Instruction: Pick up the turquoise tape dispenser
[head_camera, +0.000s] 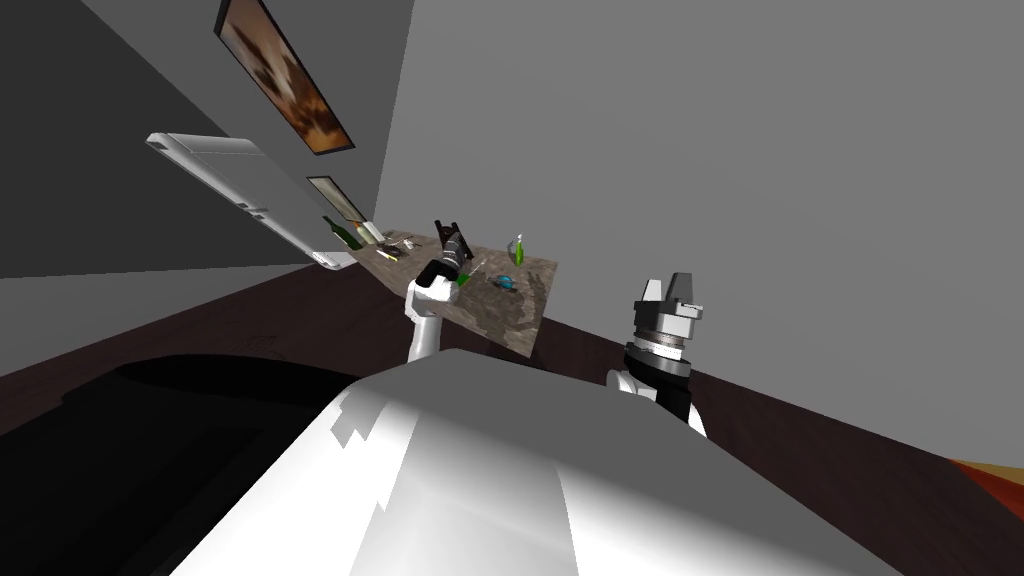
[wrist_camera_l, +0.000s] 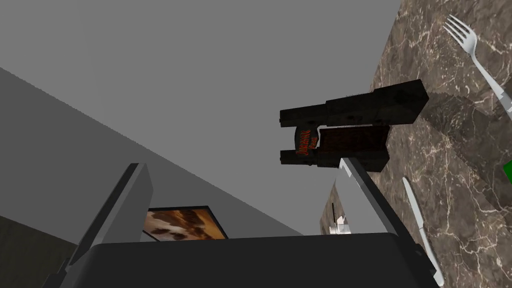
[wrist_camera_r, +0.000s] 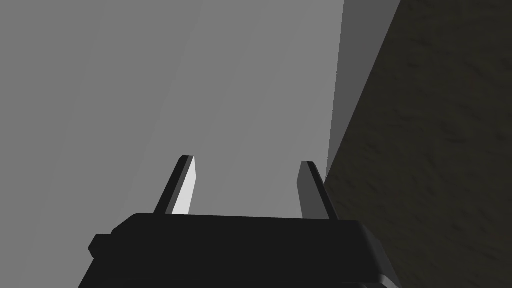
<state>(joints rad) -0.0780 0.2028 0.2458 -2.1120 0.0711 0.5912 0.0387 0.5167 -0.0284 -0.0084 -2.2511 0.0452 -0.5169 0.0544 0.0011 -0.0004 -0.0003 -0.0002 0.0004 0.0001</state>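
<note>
The turquoise tape dispenser (head_camera: 505, 282) is a small blue-green thing on the brown marbled table (head_camera: 520, 312), near a pale green bottle (head_camera: 518, 249). My left gripper (head_camera: 454, 245) reaches over the table to the dispenser's left, apart from it. In the left wrist view it (wrist_camera_l: 245, 182) stands open with nothing between its fingers, pointing past a black boxy stand (wrist_camera_l: 350, 125) on the table (wrist_camera_l: 450, 165). My right gripper (head_camera: 672, 297) is raised beside my chest, away from the table. Its fingers (wrist_camera_r: 247, 172) are open and hold nothing.
A fork (wrist_camera_l: 477, 60) and a knife (wrist_camera_l: 420, 225) lie on the marble near the black stand. A dark green bottle (head_camera: 341, 232) and small clutter sit at the table's far end. A white panel (head_camera: 240, 190) juts out over that end. Dark floor surrounds the table.
</note>
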